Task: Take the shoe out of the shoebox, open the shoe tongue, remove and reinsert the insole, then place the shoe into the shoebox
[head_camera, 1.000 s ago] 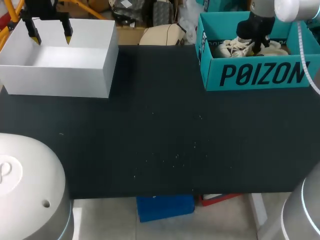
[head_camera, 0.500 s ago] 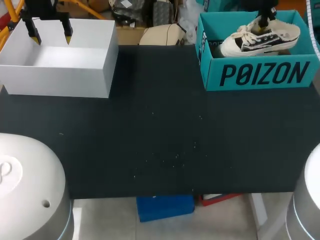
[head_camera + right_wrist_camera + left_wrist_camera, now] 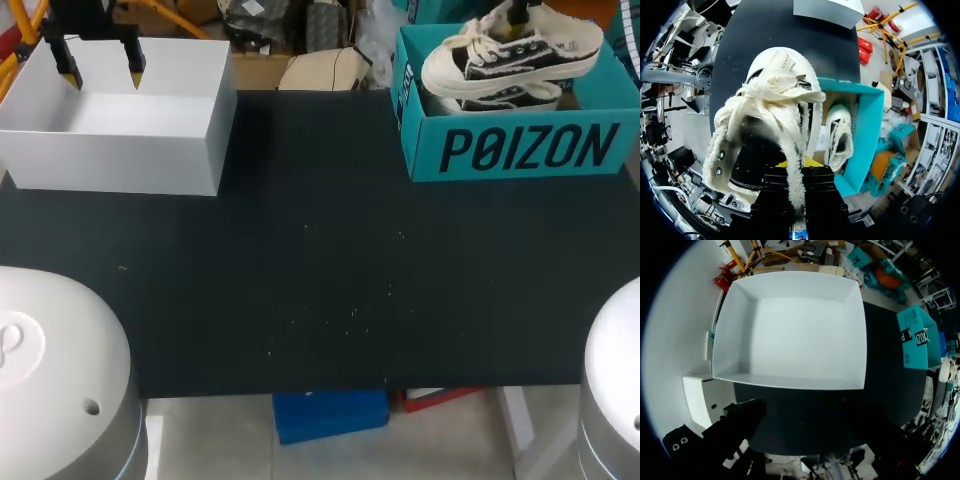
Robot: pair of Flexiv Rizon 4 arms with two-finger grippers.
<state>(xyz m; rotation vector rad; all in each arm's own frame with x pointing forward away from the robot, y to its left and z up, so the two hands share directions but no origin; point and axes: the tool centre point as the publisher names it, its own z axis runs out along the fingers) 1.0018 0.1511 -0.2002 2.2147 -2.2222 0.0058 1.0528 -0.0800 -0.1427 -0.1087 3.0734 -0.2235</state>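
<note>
A black-and-cream sneaker [image 3: 510, 50] hangs above the teal shoebox [image 3: 520, 150] at the far right, toe pointing left. My right gripper [image 3: 518, 12] is shut on its tongue and laces from above and shows only at the head view's top edge. In the right wrist view the sneaker [image 3: 775, 115] fills the space ahead of the right gripper [image 3: 795, 165]. Beneath it a second sneaker [image 3: 840, 135] lies in the shoebox [image 3: 867, 125]. My left gripper [image 3: 103, 72] stands open over the white box [image 3: 120, 150] at the far left.
The white box [image 3: 795, 330] is open-topped with nothing inside and sits at the table's back left corner. Dark tabletop [image 3: 320, 270] spreads between the two boxes and toward the front edge.
The right gripper has lifted the sneaker up out of the shoebox and slightly left, uncovering the second sneaker. The left arm has kept still.
</note>
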